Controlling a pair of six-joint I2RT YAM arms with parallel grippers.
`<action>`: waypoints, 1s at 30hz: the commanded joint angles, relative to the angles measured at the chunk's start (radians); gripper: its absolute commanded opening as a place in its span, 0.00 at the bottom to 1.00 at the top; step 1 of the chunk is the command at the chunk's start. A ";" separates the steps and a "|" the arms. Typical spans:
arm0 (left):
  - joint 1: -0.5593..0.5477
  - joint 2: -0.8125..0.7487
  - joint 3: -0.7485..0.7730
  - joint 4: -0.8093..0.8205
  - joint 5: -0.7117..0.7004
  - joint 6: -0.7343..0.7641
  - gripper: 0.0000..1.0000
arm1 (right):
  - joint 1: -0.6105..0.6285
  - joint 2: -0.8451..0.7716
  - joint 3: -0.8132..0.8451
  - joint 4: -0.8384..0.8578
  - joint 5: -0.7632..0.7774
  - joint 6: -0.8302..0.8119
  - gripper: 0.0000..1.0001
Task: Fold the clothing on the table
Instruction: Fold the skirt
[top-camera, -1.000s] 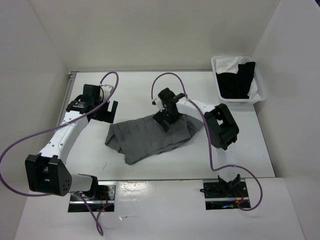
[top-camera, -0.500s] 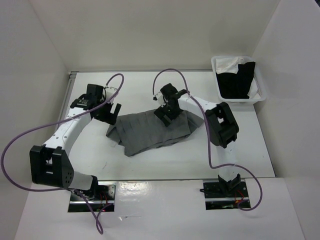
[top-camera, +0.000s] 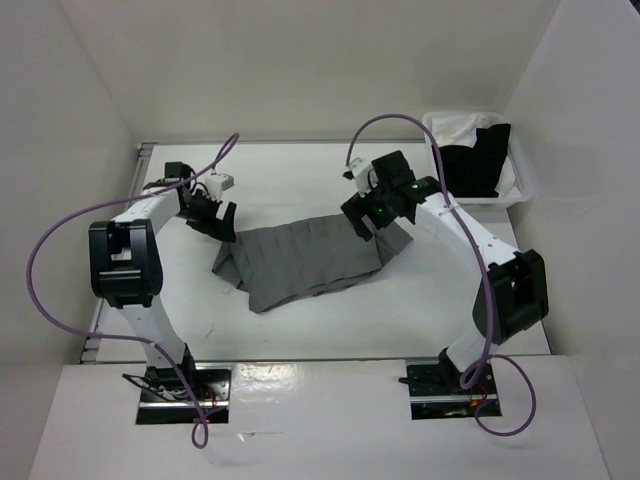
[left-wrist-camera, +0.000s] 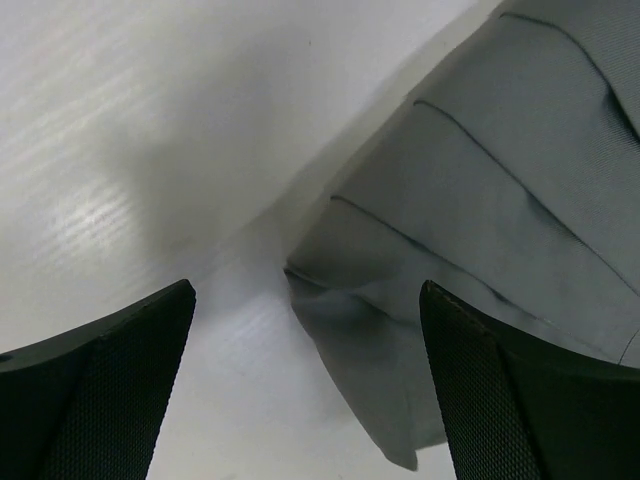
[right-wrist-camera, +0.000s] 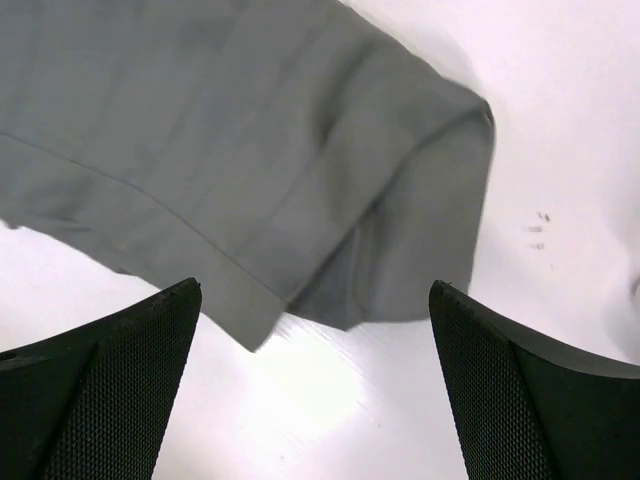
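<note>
We see the skirt (top-camera: 305, 265) lying mid-table (top-camera: 300, 175), corners loosely doubled, folding largely undone. Left gripper (top-camera: 214, 218) and right gripper (top-camera: 366, 216) hover over its far corners, wide open and empty.

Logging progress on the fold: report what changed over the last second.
The right gripper moved right, from the far middle of the grey skirt to its far right corner. The left gripper edged in toward the far left corner. The skirt's raised far edge settled flatter and straighter. Nothing was gripped: both jaws stayed open. The basket and its garments did not move.
</note>
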 joint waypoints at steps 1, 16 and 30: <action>0.027 0.063 0.072 0.012 0.229 0.064 0.98 | -0.044 -0.034 -0.039 0.008 -0.024 -0.012 0.99; 0.048 0.196 0.084 -0.075 0.341 0.151 0.82 | -0.077 -0.085 -0.075 0.037 -0.024 0.006 0.99; 0.057 0.226 0.045 -0.151 0.401 0.251 0.00 | -0.164 -0.094 -0.115 0.112 -0.033 0.005 0.99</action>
